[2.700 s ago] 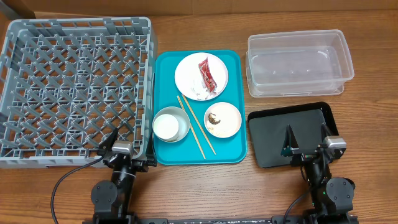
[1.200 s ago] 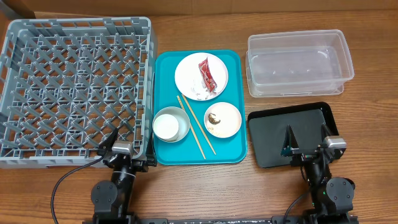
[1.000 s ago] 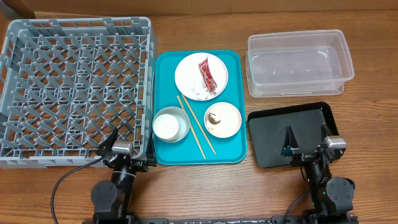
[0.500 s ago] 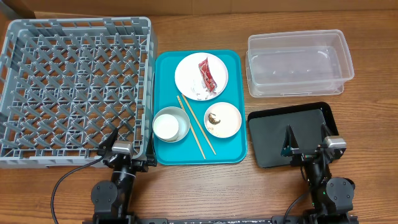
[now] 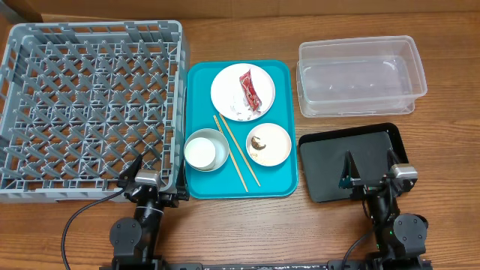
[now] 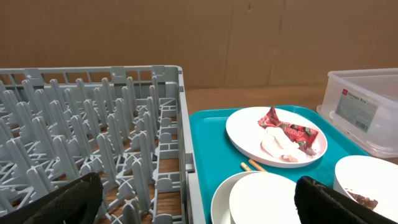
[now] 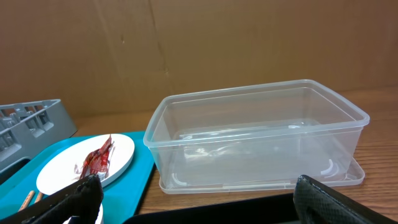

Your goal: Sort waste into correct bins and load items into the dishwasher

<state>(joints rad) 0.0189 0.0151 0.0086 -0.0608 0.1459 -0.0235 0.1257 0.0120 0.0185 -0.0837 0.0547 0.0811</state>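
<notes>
The crinkled red wrapper [image 5: 249, 90] lay on the white plate [image 5: 225, 86] at the upper part of the teal tray [image 5: 199, 82], near the middle of the overhead frame. A white scrap [image 6: 277, 142] sat on the same plate, touching the wrapper. Toward the lower right of that tray stood the small white dish [image 5: 280, 150] with the brown lump [image 5: 257, 141] inside it. At the tray's lower left was the bowl [image 5: 219, 139], with the cup [image 5: 202, 154] sitting inside it. The two chopsticks [image 5: 236, 154] lay slanted on the tray between the bowl and the small white dish, close beside each other.

The dish rack [image 5: 90, 105] filled the left side of the overhead frame, its right wall just beside the teal tray. In the upper right stood the clear tub [image 5: 361, 75], and below it lay the black tray [image 5: 322, 165], both well apart from the rack. All of it rested on the wooden bench [image 5: 442, 150].

The left arm's fingers [image 6: 62, 202] were spread wide apart and held nothing; they sat at the rack's lower right corner. The right arm's fingers [image 7: 68, 202] were likewise wide apart and held nothing, over the lower right part of the black tray and facing the clear tub.
</notes>
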